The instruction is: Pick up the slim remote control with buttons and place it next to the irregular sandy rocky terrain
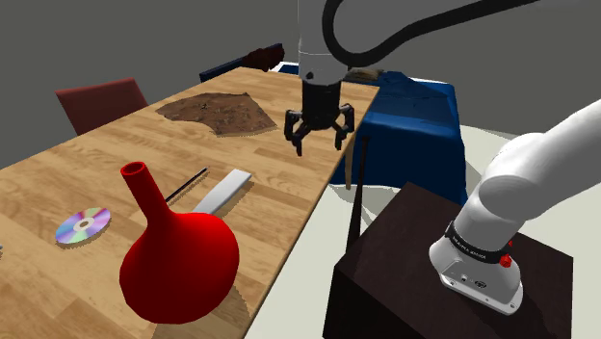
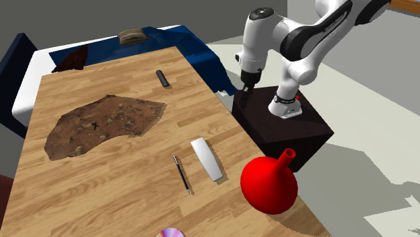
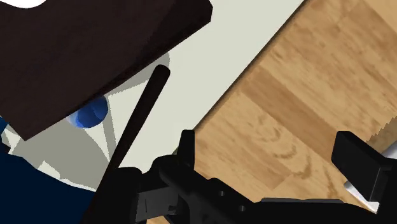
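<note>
Room: a long wooden table [image 1: 279,202] on a pale floor, grey walls behind, blue upholstered furniture [image 1: 416,120] at the far end, my dark stand [image 1: 405,274] at the shoulder view's lower right.
Me: I am the gripper [image 1: 319,143], hanging fingers-down above the table's edge on the shoulder view's right. The wrist view has both wood and pale floor below me.
My jaws: released, fingers spread, nothing between them.
Remote: a slim pale grey slab [image 1: 223,191], drawn plain and lying flat on the table, well apart from me on the near side.
Beside the remote: a thin black pen [image 1: 185,185] just to the shoulder view's left. A red round-bellied vase [image 1: 178,255] stands nearer still, its neck close to the remote's near end.
Terrain: a brown rocky patch [image 1: 217,112] flat on the far part of the table, to the shoulder view's left of me and well apart from the remote.
Also on the table: a shiny disc [image 1: 83,225] near the shoulder view's left edge.
</note>
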Robot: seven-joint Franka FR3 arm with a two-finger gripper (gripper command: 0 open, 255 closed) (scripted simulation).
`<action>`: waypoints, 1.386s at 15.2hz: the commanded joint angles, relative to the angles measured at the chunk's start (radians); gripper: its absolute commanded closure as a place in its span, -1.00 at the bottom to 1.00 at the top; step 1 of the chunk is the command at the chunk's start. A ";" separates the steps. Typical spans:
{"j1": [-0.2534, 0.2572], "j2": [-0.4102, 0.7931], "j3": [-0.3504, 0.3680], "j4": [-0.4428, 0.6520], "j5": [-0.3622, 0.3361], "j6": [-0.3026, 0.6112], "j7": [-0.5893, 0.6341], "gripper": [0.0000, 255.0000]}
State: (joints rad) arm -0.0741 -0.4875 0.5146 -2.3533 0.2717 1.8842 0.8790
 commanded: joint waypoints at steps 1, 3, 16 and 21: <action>-0.025 0.081 0.059 0.039 -0.011 0.050 0.107 -1.00; -0.050 0.160 0.116 0.083 -0.036 0.090 0.213 -1.00; 0.009 0.822 0.220 0.531 -0.512 0.169 0.984 -1.00; 0.136 1.033 0.129 0.771 -0.619 0.116 1.159 -1.00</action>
State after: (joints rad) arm 0.0375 0.5018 0.6629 -1.6366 -0.3275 2.0144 2.0065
